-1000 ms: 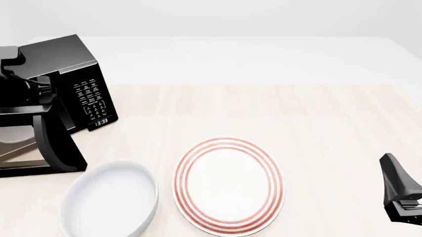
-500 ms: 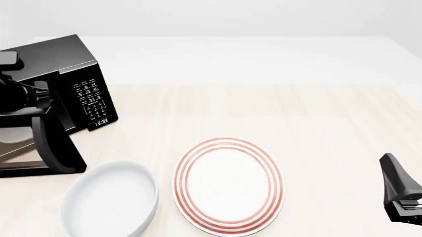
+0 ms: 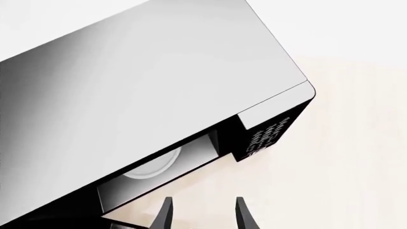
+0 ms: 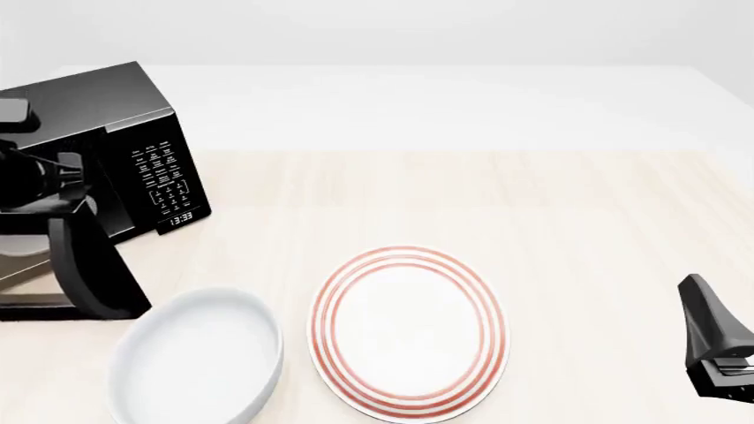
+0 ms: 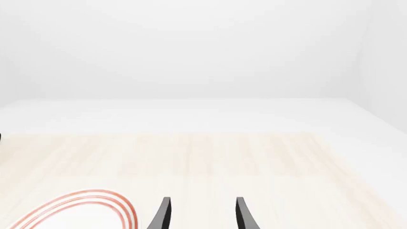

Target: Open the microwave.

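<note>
Your left gripper [image 3: 200, 217] shows two dark fingertips [image 3: 163, 217] standing apart with pale table between them and nothing held; it is released. In the front view the left arm [image 4: 35, 177] sits at the far left edge, in front of the microwave's opening, and its fingers cannot be made out there. Just past those fingertips in the wrist view lies the microwave [image 3: 146, 95], seen from above: its broad glossy top fills most of the picture, and the open cavity shows under the front lip with the pale round turntable [image 3: 152, 164] inside.

The door [image 4: 94, 265] is swung out on its left-side hinge, standing well away from the box and jutting toward you, its lower corner close to the white bowl [image 4: 198, 358]. The keypad [image 4: 165, 181] with its small clock display faces forward and toward the table's middle. The microwave sits at the table's left, partly cut off by the picture's edge; its long axis runs roughly left to right, turned a little so the keypad end sits farther from you.

Your right gripper [image 5: 200, 217] is also parted and empty, low at the right edge of the front view [image 4: 716, 344], well apart from everything. The red-ringed plate [image 4: 409, 331] lies beside the bowl, near the front. The wooden table [image 4: 531, 212] beyond the plate and out to the right is bare, open surface.
</note>
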